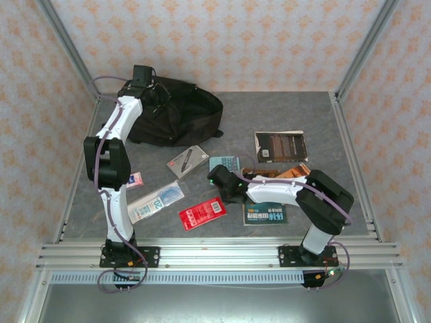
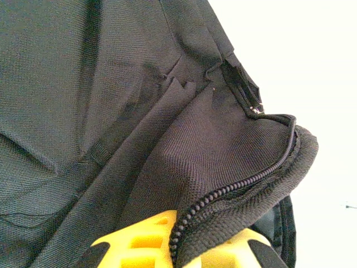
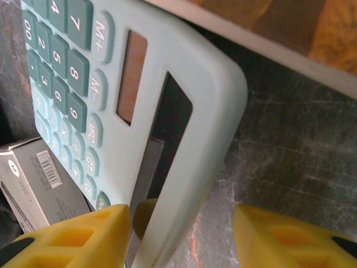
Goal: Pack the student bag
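Bag (image 1: 185,121) lay at far L of table (image 1: 323,128), by the back wall. L gripper (image 2: 184,248) was at the bag's L end, fingers (image 2: 134,240) shut tight on a fold of bag fabric, w/ the zip (image 2: 234,187) running down between them. R gripper (image 3: 181,223) sat low mid-table at the calculator (image 3: 167,111). Its fingers were apart, straddling the calculator's edge: one right by it, the other clear, no clamp seen. Grey box (image 3: 39,184) lay just beside the calculator, orange book (image 3: 279,22) on its other side. Red packet (image 1: 202,213) & teal book (image 1: 264,214) lay near the front.
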Robot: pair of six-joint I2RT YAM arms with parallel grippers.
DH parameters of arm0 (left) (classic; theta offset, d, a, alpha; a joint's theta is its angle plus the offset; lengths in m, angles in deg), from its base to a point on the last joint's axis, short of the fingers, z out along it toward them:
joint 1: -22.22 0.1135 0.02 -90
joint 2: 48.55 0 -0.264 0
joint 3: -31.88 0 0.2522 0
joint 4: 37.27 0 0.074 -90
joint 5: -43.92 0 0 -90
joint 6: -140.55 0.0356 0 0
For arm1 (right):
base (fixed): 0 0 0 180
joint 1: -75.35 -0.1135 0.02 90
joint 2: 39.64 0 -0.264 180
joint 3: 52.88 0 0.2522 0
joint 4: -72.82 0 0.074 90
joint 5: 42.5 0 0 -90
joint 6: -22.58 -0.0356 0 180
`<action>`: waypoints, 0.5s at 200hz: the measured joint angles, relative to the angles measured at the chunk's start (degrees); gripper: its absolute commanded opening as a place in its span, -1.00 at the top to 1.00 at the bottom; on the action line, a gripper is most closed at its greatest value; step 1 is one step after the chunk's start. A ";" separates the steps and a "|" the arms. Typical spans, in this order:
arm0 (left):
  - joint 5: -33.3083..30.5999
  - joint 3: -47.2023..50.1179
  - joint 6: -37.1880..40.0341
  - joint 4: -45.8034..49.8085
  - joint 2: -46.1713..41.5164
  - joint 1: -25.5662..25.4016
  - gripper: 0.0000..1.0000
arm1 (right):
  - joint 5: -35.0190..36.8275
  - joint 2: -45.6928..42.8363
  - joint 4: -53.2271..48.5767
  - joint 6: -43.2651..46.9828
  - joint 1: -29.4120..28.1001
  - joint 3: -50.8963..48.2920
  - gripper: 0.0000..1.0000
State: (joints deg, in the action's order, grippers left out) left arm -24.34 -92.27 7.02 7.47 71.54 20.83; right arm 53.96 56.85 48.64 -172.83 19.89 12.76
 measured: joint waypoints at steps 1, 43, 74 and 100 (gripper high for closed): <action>0.00 0.00 -0.04 0.00 0.00 0.00 1.00 | 0.11 0.00 -0.02 0.00 0.00 0.00 -0.01; 0.59 0.00 -0.39 -0.04 0.00 0.00 1.00 | 2.86 -0.02 0.02 -0.07 0.15 -0.02 0.19; 0.59 0.00 -0.42 -0.04 0.00 0.00 1.00 | 3.26 0.13 2.21 -0.39 0.87 -0.61 0.32; 0.61 0.00 -0.46 -0.07 0.00 0.00 1.00 | 3.26 1.18 4.04 -0.24 1.40 -0.61 0.40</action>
State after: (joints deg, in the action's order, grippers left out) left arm -23.73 -92.27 6.57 7.40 71.54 20.83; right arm 57.22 58.03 52.68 -173.07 21.29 12.15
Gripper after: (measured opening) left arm 0.055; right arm 0.318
